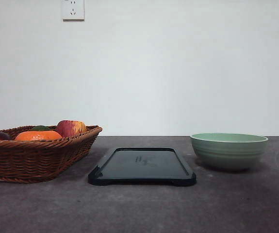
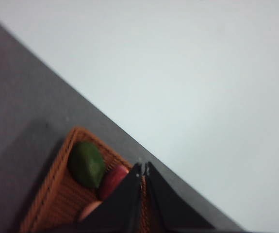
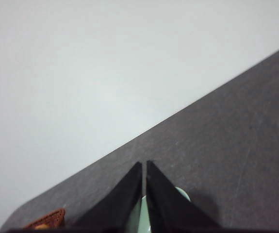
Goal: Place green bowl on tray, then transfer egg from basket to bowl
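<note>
Plain white wall behind a dark grey desk [image 1: 139, 208]. Green bowl [image 1: 229, 150] sits on the desk right of the empty tray [image 1: 142, 166], apart from it. Basket [image 1: 32, 158] on the left holds fruit; egg not identifiable. Left hand [image 2: 143, 167] and right hand [image 3: 144, 165] both pinched closed, empty. Bowl judged rigid, smooth, breakable, fairly heavy: pinch the rim wall.

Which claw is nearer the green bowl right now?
Right. The right claw hangs shut well back from the green bowl, which shows beyond its fingertips. The left claw is short of the basket, away to the left.
</note>
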